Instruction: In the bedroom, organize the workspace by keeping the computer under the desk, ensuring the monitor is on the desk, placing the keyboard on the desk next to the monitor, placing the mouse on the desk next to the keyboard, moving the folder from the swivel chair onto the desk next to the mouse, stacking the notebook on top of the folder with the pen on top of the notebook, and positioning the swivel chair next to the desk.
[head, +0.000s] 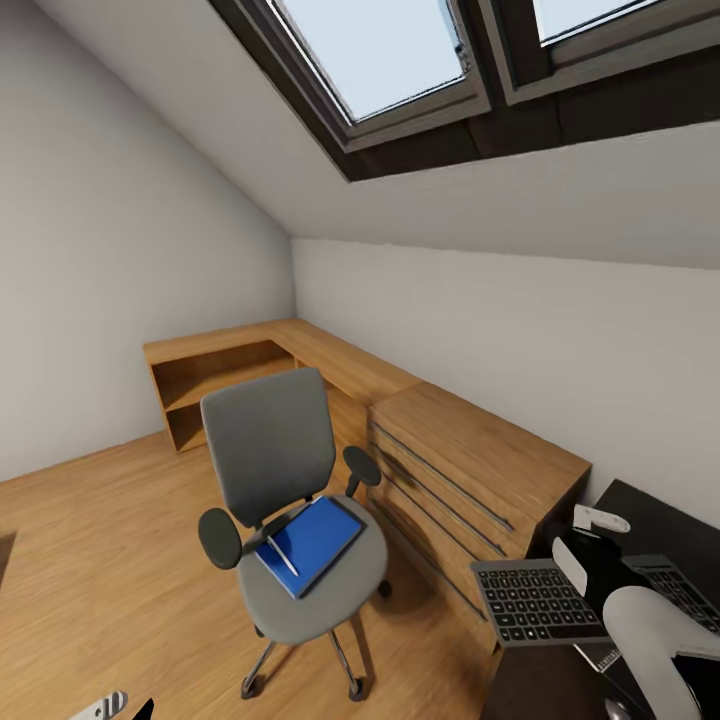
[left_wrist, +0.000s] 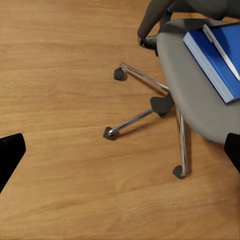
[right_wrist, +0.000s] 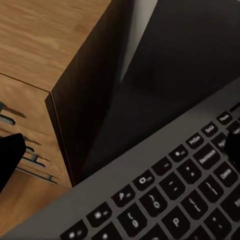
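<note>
right gripper (right_wrist: 120, 150): fingertips spread wide, nothing gripped between them, over the keyboard (head: 535, 603) at the desk (head: 655, 520) edge.
left gripper (left_wrist: 120, 150): fingertips spread wide, nothing between them, over the floor (left_wrist: 55, 65).
folder (head: 310, 543): on the swivel chair (head: 290, 520) seat, ahead of our left gripper; long axis runs diagonally across the seat; left arm looks nearer.
pen (head: 282, 555): on the folder.

A light-wood chest of drawers (head: 470, 480) adjoins low corner shelving (head: 230, 365).
</note>
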